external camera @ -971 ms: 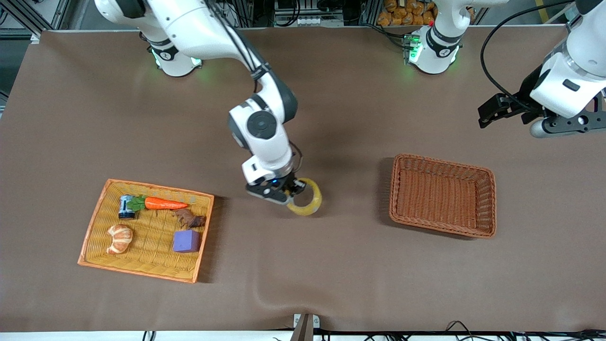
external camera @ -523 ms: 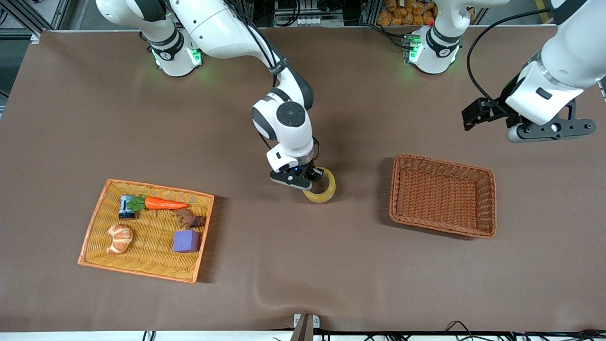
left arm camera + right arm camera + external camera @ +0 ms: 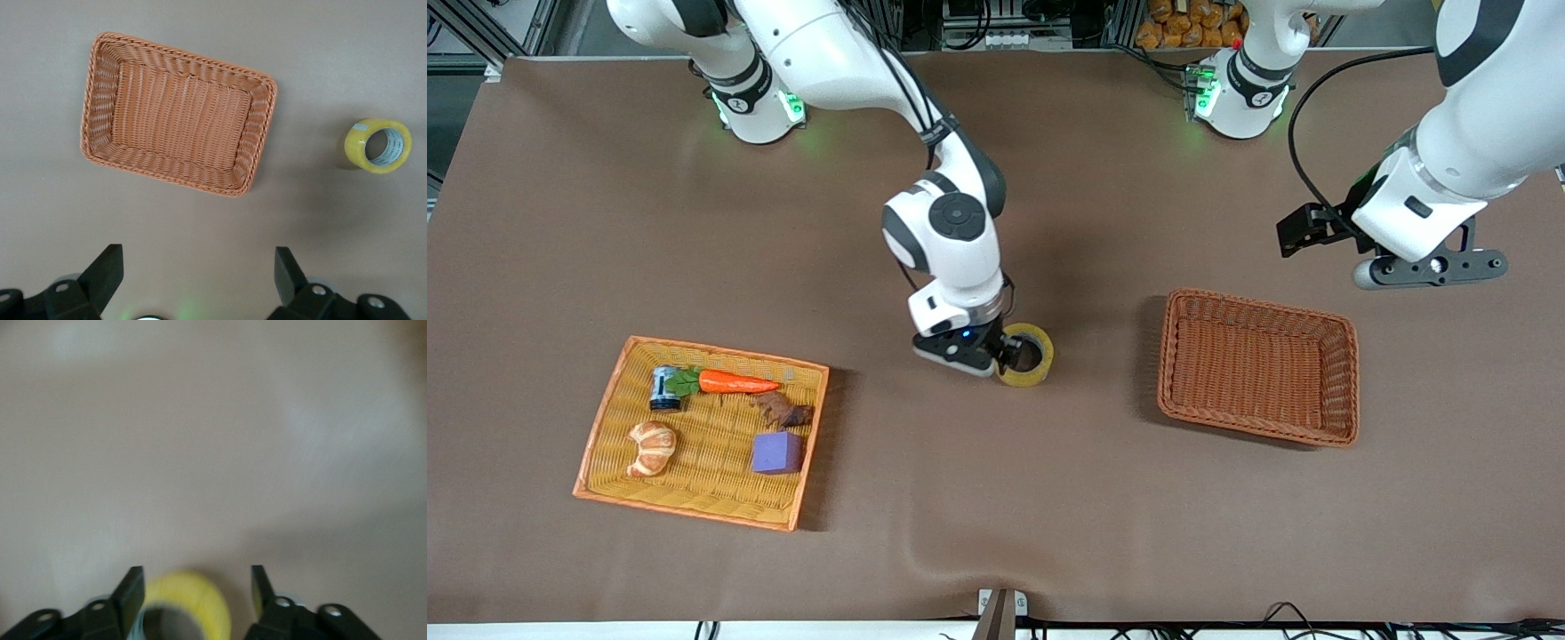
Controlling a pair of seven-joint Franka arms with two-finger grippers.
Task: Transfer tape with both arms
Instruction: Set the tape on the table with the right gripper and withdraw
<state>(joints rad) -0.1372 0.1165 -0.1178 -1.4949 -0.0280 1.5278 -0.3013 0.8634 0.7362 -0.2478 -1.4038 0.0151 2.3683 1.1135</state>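
The tape [image 3: 1025,355] is seen lying flat on the bench [image 3: 996,498], toward the right arm's end from the brown basket [image 3: 1258,366]. The right gripper [image 3: 996,356] is set low at the tape, its jaws spread with the roll between them, unpinched. The left gripper [image 3: 197,270] is held over the bench beside the basket, jaws spread wide and empty.

No readable text, label, brand, number or sign anywhere. Small round marks on arm bases [image 3: 738,104] too small to make out. Pale label patch on tape [image 3: 378,145] rim: nothing legible. Blue-and-white can [image 3: 663,388] in yellow tray [image 3: 605,418]: print indistinct.
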